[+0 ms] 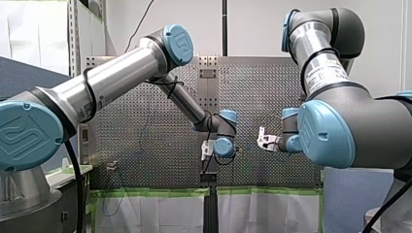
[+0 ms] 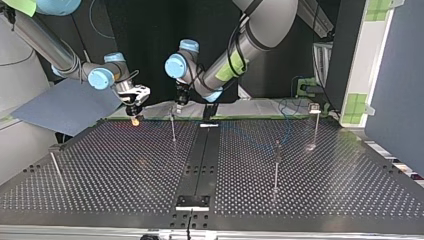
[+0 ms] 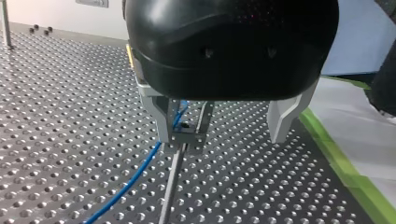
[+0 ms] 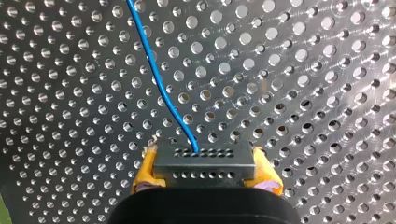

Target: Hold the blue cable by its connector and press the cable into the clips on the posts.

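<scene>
The robot's right gripper (image 4: 205, 173) is pinching the dark connector (image 4: 205, 161) between its yellow-padded fingers (image 4: 144, 171). The blue cable (image 4: 161, 88) is running out of the connector and away over the perforated table (image 4: 303, 93). The left gripper (image 3: 222, 128) is hanging with its metal fingers (image 3: 284, 119) spread wide, one of them sitting just beside the clip (image 3: 187, 135) on a thin post (image 3: 170, 186). The cable is climbing up to that clip, but it's hard to tell if it's actually seated in there.
</scene>
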